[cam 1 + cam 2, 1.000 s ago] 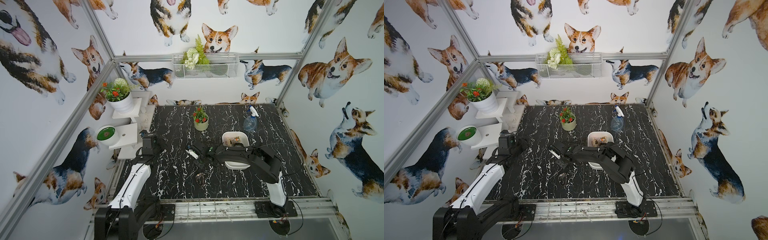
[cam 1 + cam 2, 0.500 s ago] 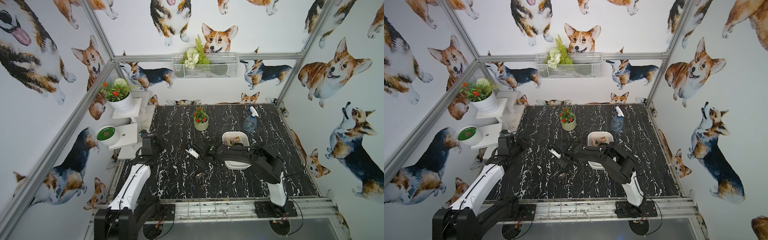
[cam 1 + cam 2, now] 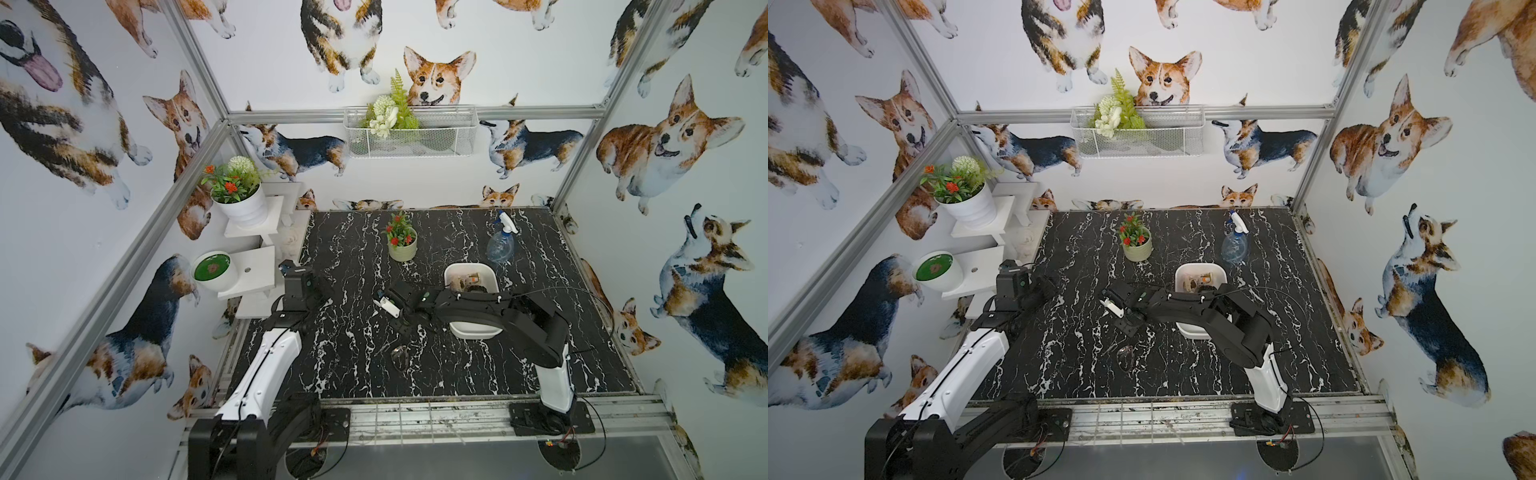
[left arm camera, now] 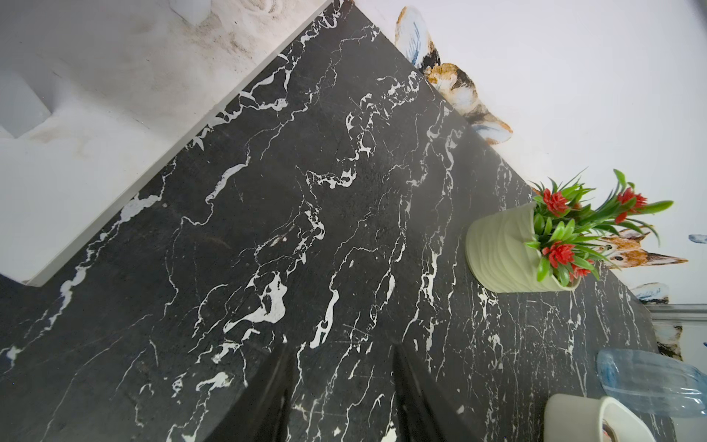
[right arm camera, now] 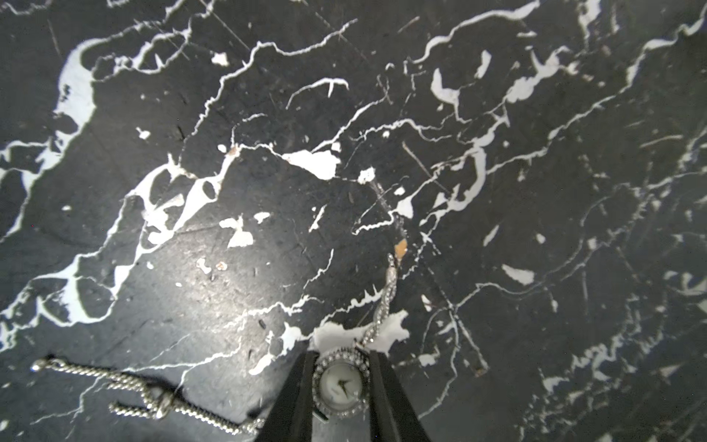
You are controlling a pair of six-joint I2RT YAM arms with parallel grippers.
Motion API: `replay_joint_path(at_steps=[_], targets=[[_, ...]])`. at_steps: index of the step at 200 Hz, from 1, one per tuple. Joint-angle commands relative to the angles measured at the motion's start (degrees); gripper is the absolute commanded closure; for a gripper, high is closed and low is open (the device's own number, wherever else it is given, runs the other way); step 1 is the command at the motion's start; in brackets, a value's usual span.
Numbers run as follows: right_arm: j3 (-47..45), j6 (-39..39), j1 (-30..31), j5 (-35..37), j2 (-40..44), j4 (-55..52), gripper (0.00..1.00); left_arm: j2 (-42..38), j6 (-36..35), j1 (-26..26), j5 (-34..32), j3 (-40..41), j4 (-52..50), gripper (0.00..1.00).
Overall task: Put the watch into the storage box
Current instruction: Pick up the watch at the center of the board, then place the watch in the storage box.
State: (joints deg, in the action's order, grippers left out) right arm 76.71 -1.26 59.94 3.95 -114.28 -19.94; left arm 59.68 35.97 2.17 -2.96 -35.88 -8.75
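The right claw [image 5: 342,358] is clenched on the watch [image 5: 340,384]. Its two dark fingers [image 5: 294,398] press opposite sides of the round, stone-set case, and the pale dial faces the wrist camera. Outward from the grip, one half of the band [image 5: 384,298] trails off as a thin, limp, glittering strand over the tabletop [image 5: 535,172]. A second twisted chain [image 5: 153,398] lies just beside the claw. I cannot tell whether it is the band's other half or a separate piece, nor whether the watch is clear of the surface. I judge the watch small and light. The stiff case is the right place to hold, though the beaded bezel offers little flat for the fingers and the glass would not stand a hard squeeze. The band is floppy, will swing, and could catch on a rim. The storage box [image 3: 473,333] stands near the claw, partly under the right arm, with a few items already inside. Only the right wrist view shows the grip. In both top views the watch is too small to make out, but they show the box and the way to it. The left wrist view shows the left claw [image 4: 344,398] released and empty, with a corner of the box beyond it.
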Motion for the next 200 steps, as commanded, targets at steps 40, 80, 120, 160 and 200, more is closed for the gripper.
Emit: replay_joint_path(at_steps=[40, 80, 120, 160, 200], targets=[[-0.61, -0.68, -0.93, 2.35, 5.97, -1.98, 0.87, 2.00, -1.33, 0.30, 6.10, -0.24, 4.37, 0.52], [-3.92, 0.26, -3.69, 3.40, 12.08, -2.94, 0.88, 7.20, -3.98, 4.72, 14.73, -2.21, 9.11, 0.52], [-9.52, 1.30, -7.85, 5.13, 20.59, -4.65, 0.88, 13.67, -8.59, 12.84, 21.72, -6.58, 12.07, 0.52], [-15.15, 2.83, -13.23, 6.69, 31.29, -7.72, 0.88, 19.02, -11.97, 16.94, 28.40, -10.19, 12.70, 0.51], [-19.19, 4.06, -18.34, 7.40, 41.14, -10.99, 0.88, 19.55, -12.54, 17.95, 29.24, -10.30, 14.03, 0.51]])
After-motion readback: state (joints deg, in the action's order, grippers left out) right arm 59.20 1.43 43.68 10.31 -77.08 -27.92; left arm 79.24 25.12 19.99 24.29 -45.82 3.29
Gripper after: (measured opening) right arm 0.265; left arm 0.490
